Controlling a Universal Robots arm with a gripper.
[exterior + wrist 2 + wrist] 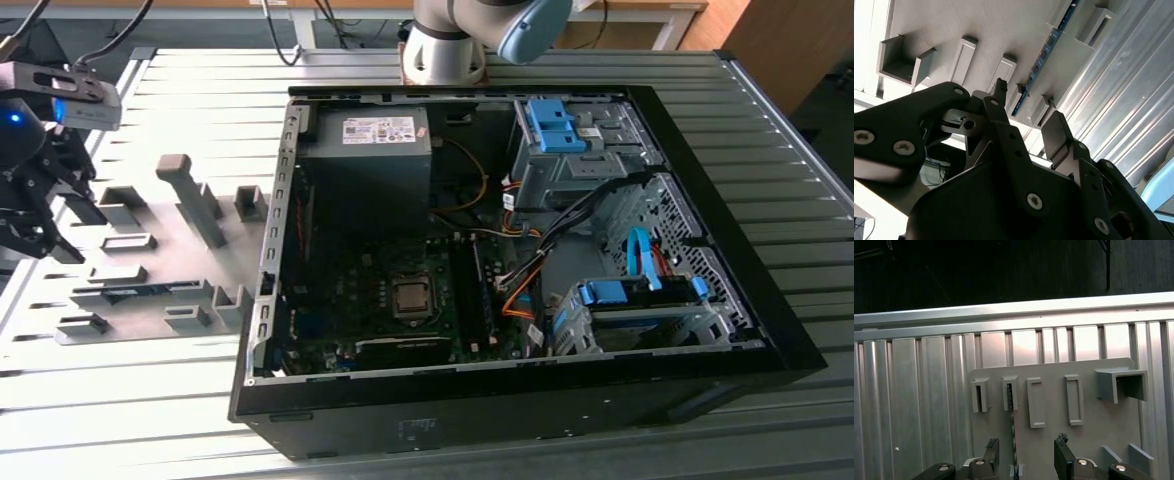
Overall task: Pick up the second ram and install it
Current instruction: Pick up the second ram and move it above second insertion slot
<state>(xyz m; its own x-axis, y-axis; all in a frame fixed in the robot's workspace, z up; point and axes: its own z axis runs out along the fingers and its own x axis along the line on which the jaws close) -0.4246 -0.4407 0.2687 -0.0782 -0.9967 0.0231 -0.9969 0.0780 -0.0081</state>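
Jaws are half open and empty, poised over the second ram (pixel 1012 430), which stands on edge in a slot holder on the grey plate (pixel 1089 415) lying on the ribbed surface (pixel 914 405). In the first wrist view the stick sits nearer one jaw, so centre it first. Keep the jaws square to its flat faces, descend straight and close gently.

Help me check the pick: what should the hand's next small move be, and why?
Probably ease the open hand lower: the second ram stands on edge in its grey holder, in line between the fingers, not yet touched.
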